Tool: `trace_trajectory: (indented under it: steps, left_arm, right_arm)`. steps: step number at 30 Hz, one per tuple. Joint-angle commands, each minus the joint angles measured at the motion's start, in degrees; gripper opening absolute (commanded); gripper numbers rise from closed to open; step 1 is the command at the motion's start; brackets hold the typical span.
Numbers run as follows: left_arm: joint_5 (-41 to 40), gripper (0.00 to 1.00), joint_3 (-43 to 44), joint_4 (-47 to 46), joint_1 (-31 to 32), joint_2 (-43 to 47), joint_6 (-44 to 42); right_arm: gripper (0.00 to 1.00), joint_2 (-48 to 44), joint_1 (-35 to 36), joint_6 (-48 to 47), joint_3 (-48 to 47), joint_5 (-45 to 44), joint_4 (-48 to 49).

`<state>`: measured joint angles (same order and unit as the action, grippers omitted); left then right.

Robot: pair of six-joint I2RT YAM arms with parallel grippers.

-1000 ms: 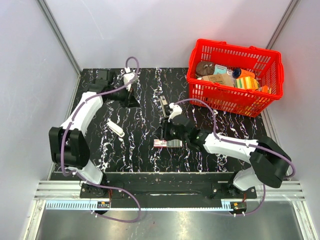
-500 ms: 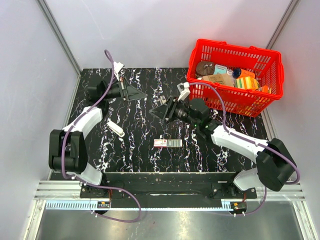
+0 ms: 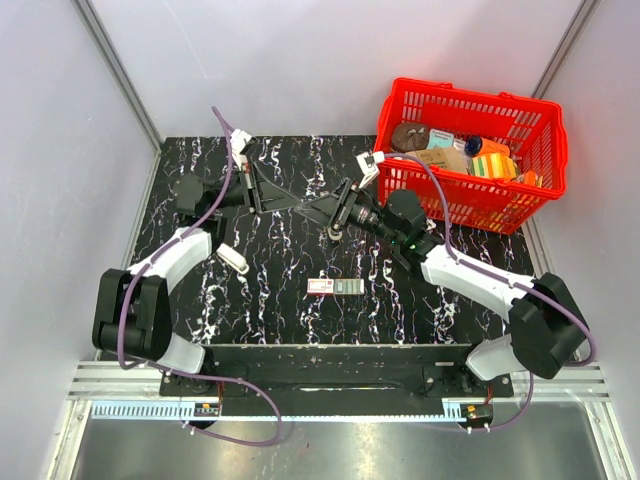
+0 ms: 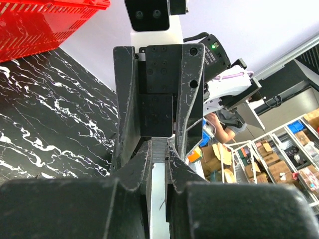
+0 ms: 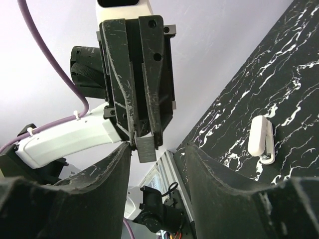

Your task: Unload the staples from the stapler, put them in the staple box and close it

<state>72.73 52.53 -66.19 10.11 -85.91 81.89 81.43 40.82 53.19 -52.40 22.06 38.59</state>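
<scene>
My left gripper (image 3: 293, 202) (image 4: 158, 143) is shut on the staples (image 4: 158, 189), a thin grey segmented strip held between its pads above the table. The strip's end (image 5: 146, 148) sticks out toward my right gripper (image 3: 313, 208) (image 5: 157, 149). The right gripper is open and faces the left gripper tip to tip, with the strip end between its fingers, close to the left finger (image 5: 107, 174). The small white stapler (image 3: 232, 256) (image 5: 261, 140) lies on the black marbled table (image 3: 280, 300), left of centre, apart from both grippers.
A small red-and-white box (image 3: 322, 287) with a grey piece beside it lies near the table's front middle. A red basket (image 3: 455, 95) holding several items stands at the back right. Grey walls enclose the table's back and sides.
My right gripper has lifted from beside the red-and-white box and swung back-left. My left gripper has turned to the right. The two now meet tip to tip above the table.
</scene>
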Motion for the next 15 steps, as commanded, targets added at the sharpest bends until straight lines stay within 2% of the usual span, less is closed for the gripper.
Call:
trace_trajectory:
  steps: [1, 9, 15]
  left_arm:
    - [-2.0, 0.04, -1.3, 5.8, 0.6, 4.6, -7.4]
    - [-2.5, 0.04, -0.9, 6.5, 0.5, 4.3, -7.9]
    - [-3.0, 0.04, -0.1, 6.3, -0.7, 3.9, -7.4]
  right_arm:
    - [0.52, 1.1, -0.3, 0.1, -4.2, 0.6, 2.6]
    - [0.42, 0.8, -0.3, 0.3, -4.3, 0.7, 3.3]
    - [0.43, -0.6, -0.2, 1.0, -2.3, 0.7, 3.9]
